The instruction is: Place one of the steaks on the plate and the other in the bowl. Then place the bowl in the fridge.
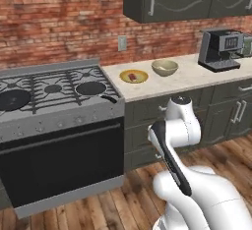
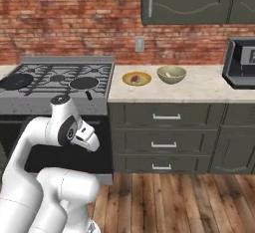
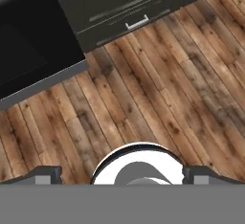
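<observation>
- Hanging low and pointed at the floor, the gripper (image 3: 122, 175) shows its two dark finger tips at the bottom corners of the hand view, spread as wide as they go with nothing between them.
- Beyond the tips lies bare wooden floor (image 3: 158, 98), with the dark oven front (image 3: 28, 50) at upper left and the cabinet drawers (image 3: 139, 7) along the top.
- The folded white arm (image 1: 177, 126) sits in the lower right of the left base view, well apart from the counter (image 1: 197, 76).
- On that counter, centre of the frame, the plate (image 1: 134, 76) carries one steak (image 1: 133, 78); the bowl (image 1: 165, 67) stands just beside it to the right.
- Whether the second steak is in the bowl I cannot tell; only a pale fleck shows inside in the right base view.
- A black frying pan (image 1: 92, 88) rests on the stove (image 1: 49, 89) left of the plate, and a coffee machine (image 1: 220, 49) stands at upper right.
- Likely risks: unfolding upward, the arm could strike the counter edge or the drawers; reaching for the bowl, a wide finger could nudge the plate beside it; a rim pinch may tip the bowl and spill its contents.
</observation>
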Available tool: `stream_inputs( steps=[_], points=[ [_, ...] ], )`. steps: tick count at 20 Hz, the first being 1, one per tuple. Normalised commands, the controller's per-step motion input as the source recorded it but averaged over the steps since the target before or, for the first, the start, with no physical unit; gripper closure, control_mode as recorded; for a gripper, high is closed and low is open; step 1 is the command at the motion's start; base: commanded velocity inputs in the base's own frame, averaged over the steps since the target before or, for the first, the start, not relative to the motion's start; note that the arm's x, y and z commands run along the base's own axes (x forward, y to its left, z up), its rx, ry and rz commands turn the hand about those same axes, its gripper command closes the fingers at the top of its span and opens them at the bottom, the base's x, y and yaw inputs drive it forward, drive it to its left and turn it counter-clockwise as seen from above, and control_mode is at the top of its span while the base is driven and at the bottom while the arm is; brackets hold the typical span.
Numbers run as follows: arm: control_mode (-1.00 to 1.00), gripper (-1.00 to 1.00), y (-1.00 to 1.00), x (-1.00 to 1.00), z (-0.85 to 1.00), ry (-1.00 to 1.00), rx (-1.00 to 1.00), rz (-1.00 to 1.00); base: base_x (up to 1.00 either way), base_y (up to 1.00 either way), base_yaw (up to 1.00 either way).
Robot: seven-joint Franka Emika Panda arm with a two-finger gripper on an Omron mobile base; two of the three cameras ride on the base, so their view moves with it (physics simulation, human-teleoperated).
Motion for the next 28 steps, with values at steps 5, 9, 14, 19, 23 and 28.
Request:
stream_inputs(
  steps=[5,9,14,19,23,28],
  points=[
    [1.0,-1.0,0.0,0.0,0.0,0.0,0.0,0.0,0.68,-0.99,0.26],
    [1.0,-1.0,0.0,0.0,0.0,0.0,0.0,0.0,0.68,-0.94,0.26],
    [1.0,-1.0,0.0,0.0,0.0,0.0,0.0,0.0,0.65,-0.69,0.24],
    [1.0,-1.0,0.0,0.0,0.0,0.0,0.0,0.0,0.68,-0.31,0.16],
    [1.0,-1.0,0.0,0.0,0.0,0.0,0.0,0.0,0.72,-0.51,0.13],
    [1.0,-1.0,0.0,0.0,0.0,0.0,0.0,0.0,0.36,-0.46,0.03]
  ],
)
